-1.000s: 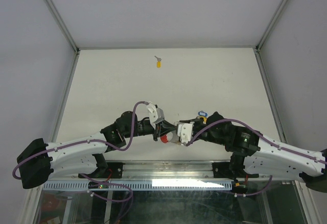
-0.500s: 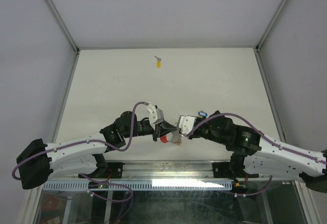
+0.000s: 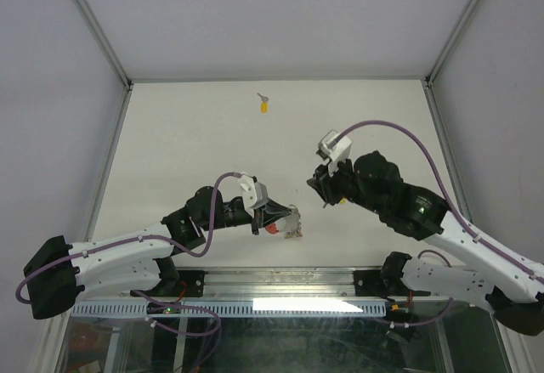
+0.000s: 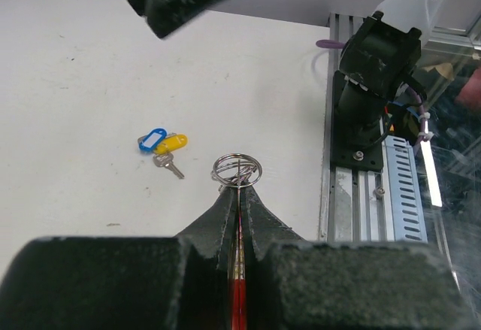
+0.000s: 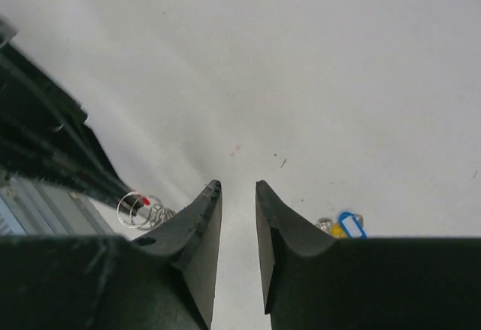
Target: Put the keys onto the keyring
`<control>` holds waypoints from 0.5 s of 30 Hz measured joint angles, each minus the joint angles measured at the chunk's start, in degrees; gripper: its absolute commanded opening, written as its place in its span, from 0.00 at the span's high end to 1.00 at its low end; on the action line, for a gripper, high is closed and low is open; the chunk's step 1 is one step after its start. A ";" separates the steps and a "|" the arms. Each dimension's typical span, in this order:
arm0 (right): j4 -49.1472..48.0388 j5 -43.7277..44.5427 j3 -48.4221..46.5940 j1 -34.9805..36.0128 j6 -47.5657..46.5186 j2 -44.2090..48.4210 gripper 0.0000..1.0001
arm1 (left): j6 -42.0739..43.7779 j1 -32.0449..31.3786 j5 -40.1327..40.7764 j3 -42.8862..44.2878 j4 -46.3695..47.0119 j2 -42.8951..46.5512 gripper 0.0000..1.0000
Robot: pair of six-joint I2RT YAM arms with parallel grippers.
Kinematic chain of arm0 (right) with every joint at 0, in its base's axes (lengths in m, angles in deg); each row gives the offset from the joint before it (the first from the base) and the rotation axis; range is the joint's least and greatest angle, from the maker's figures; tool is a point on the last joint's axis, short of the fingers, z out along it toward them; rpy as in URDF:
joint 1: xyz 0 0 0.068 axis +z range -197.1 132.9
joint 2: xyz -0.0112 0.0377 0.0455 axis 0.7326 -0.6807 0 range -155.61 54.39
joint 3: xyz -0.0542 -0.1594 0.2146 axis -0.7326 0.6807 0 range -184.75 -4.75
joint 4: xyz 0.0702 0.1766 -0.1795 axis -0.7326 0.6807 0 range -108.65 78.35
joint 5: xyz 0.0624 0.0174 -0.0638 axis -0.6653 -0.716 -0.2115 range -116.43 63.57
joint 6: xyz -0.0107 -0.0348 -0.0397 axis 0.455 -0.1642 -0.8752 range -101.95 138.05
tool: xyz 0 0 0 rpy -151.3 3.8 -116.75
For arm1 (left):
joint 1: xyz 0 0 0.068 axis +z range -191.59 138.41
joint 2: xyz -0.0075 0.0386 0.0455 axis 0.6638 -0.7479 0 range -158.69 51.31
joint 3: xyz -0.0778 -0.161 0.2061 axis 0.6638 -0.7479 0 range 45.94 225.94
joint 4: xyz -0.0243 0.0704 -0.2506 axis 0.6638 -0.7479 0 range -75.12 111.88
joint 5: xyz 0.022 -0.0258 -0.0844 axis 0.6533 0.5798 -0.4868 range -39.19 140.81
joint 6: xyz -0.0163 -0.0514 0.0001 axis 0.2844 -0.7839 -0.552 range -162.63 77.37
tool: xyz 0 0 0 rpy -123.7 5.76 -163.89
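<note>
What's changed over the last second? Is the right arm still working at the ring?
No. The right gripper has backed off the keyring, lifting and swinging away toward the far side. Its fingers are slightly apart and empty. The left gripper has stayed put, still shut on the keyring's red strip. The lone yellow-tagged key at the far end hasn't moved.

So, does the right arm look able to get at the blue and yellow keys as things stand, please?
Probably yes: the right tool hangs open and empty above the table, and the blue and yellow keys lie uncovered nearby, apart from the keyring the left tool grips.
</note>
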 measured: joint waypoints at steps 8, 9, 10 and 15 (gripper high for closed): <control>2.08 -26.05 -3.30 -21.81 20.52 -7.13 0.61 | 3.23 0.00 2.67 -1.22 -0.24 2.16 1.00; 1.49 -29.16 -2.67 -22.45 23.17 -7.30 0.60 | 3.76 0.00 3.04 -1.62 -0.31 2.69 1.00; 0.59 -31.50 -1.86 -22.73 25.22 -7.26 0.60 | 4.46 0.00 3.48 -1.95 -0.37 3.15 1.00; -7.02 -41.79 4.00 -23.08 37.20 -6.88 0.61 | 6.97 0.00 4.28 -2.12 -0.81 3.56 1.00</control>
